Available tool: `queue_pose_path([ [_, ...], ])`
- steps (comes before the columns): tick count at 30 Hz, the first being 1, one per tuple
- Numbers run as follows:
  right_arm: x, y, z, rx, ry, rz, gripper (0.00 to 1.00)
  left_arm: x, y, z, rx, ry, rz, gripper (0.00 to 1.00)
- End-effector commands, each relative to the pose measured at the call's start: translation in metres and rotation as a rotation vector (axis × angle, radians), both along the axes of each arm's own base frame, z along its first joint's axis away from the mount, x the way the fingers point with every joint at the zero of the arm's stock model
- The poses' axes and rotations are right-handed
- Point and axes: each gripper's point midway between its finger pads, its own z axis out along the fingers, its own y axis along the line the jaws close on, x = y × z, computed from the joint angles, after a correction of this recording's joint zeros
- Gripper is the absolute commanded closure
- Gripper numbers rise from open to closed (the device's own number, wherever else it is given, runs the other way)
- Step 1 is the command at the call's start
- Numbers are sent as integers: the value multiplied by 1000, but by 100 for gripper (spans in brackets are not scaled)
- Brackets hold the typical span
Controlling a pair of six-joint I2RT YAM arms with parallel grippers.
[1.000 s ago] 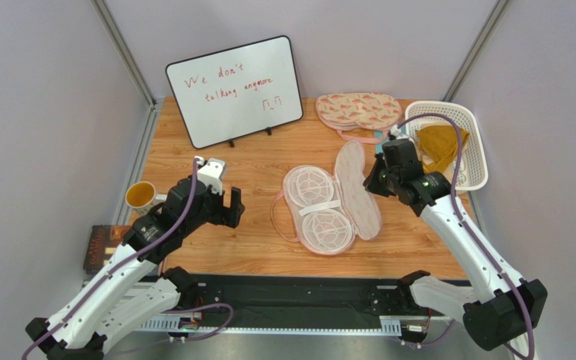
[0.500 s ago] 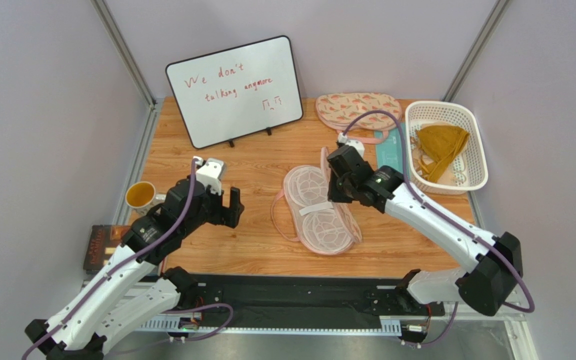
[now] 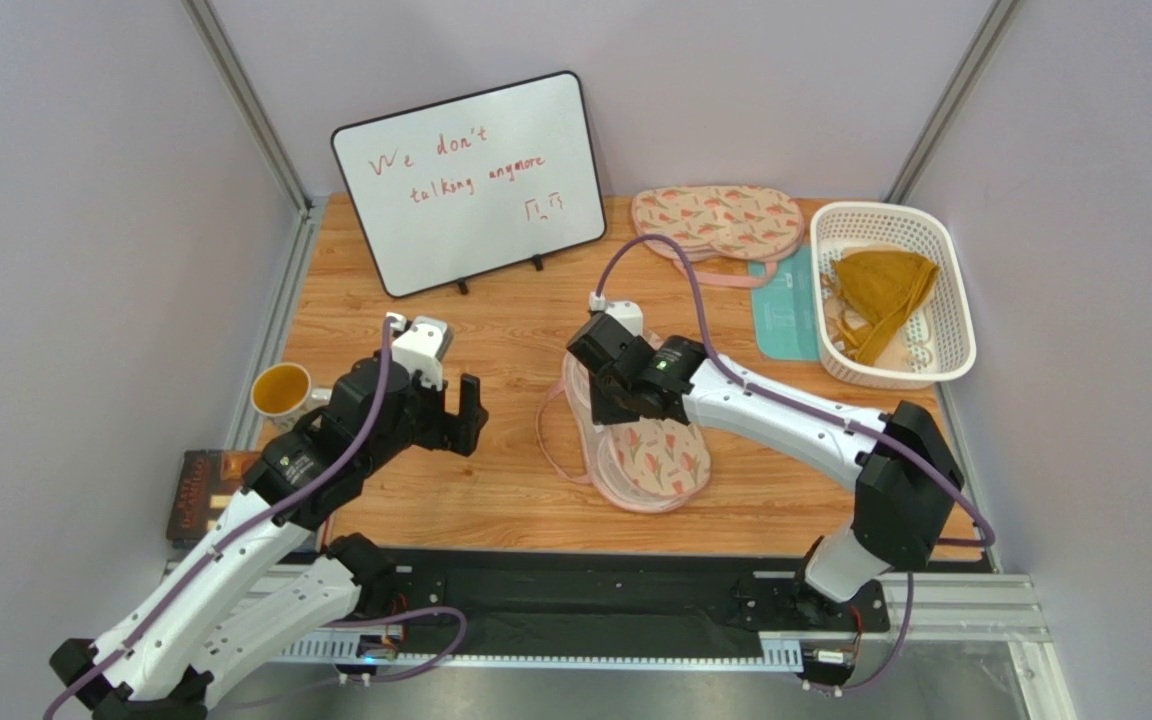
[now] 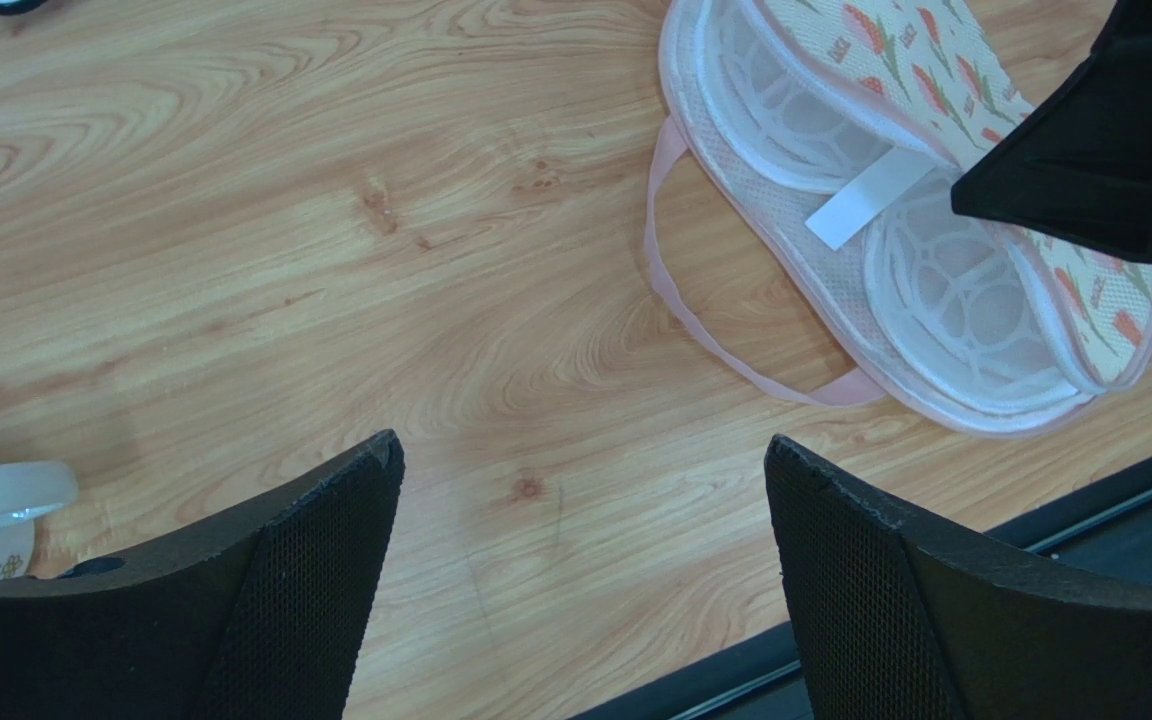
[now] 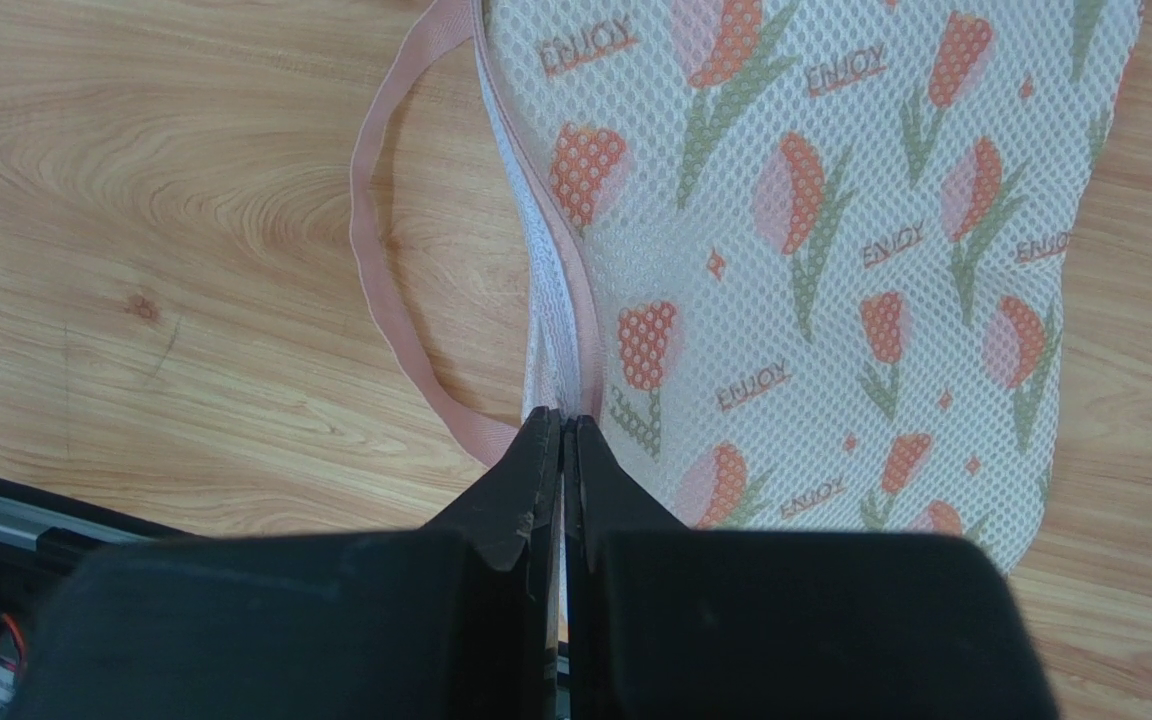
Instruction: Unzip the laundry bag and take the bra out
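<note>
Nearest the arms' bases, over the left side of the wooden table (image 3: 507, 510), the left gripper (image 4: 581, 446) hangs above bare boards with its jaws spread wide and nothing between them. A cup (image 3: 282, 393), amber inside, stands just to its left, and a dark brown box (image 3: 199, 495) sits at the table's near left corner. Toward the middle lies the laundry bag (image 3: 654, 458), unzipped. Its printed flap is tilted up over the white mesh base, whose two round cup frames and white band show in the left wrist view. Its pink loop strap (image 3: 552, 435) curves out onto the wood on the left. The right gripper (image 5: 563, 435) reaches across to the bag, its fingers pressed together on the pink-trimmed edge of that flap. Farther back, a teal mat (image 3: 782, 308) lies flat beside a white basket (image 3: 962, 330) at the right edge. The bra (image 3: 880, 288), mustard-brown, lies inside the basket, well apart from the bag. At the far edge a second printed pouch (image 3: 717, 221) lies closed, and a whiteboard (image 3: 470, 180) with red handwriting stands propped to its left.
</note>
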Motion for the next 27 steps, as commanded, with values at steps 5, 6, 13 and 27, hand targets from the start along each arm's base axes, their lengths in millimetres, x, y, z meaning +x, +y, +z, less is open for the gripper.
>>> queue_pose_path([
  [5,-4,26,8,32,-32,36,49,1,2,4,-9,-12,11,5],
  [6,-7,29,10,38,-30,50,39,1,1,3,-8,-11,11,5],
  [13,-10,31,58,126,-100,100,0,1,2,3,-7,-12,10,4],
  [27,25,-110,92,95,-245,-104,0,3,6,5,-3,-24,36,4],
])
